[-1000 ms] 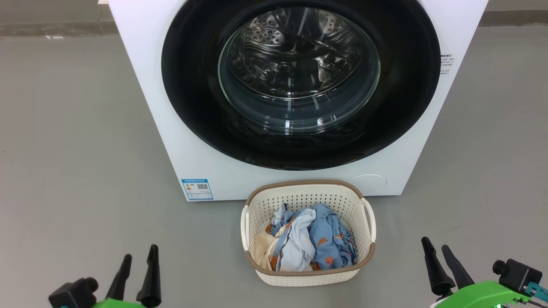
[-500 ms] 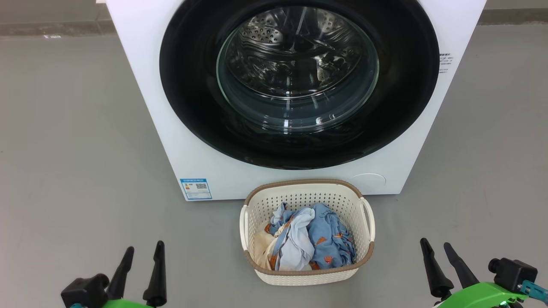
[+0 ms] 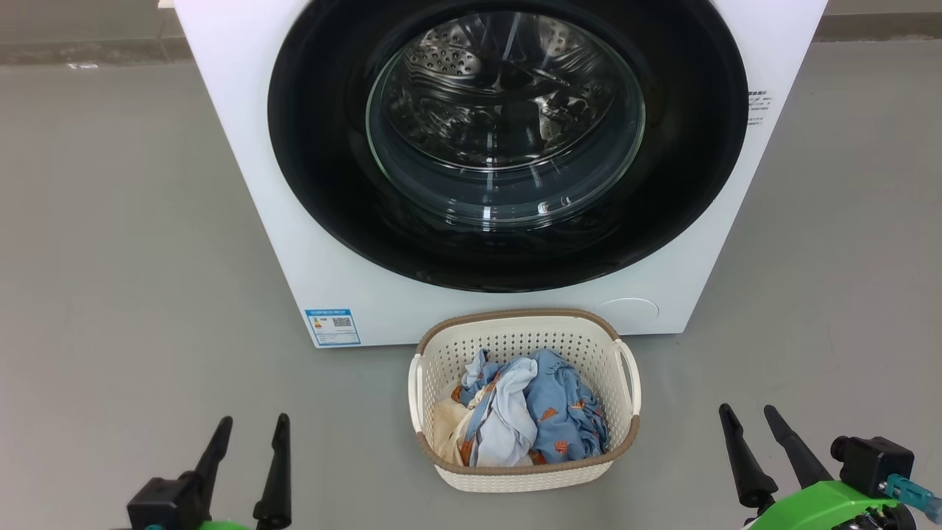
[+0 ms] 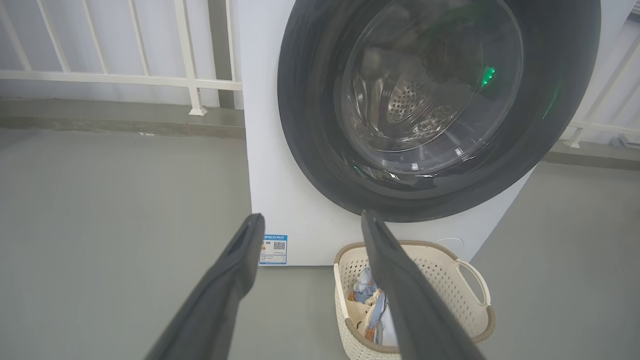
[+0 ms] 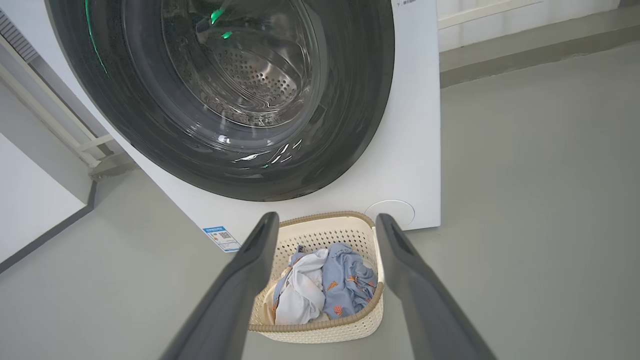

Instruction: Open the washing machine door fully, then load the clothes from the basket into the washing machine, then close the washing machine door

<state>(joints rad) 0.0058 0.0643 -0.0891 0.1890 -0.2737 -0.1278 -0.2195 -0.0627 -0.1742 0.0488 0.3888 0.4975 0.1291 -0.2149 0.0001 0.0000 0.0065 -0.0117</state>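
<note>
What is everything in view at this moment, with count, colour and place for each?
washing machine: one, white, on the floor straight ahead
washing machine door: one, glossy black ring around clear glass, shut on the machine's front
label sticker: one, blue, front's lower left corner
round cap: one, white, front's lower right
basket: one, cream with brown rim, on the floor before the machine
clothes: a few, blue with orange prints, pale blue-white, cream, heaped in the basket
floor: grey, all around
railing: white, behind the machine
left fingers: two, dark, apart, empty, head view's lower left
right fingers: two, dark, apart, empty, lower right
</note>
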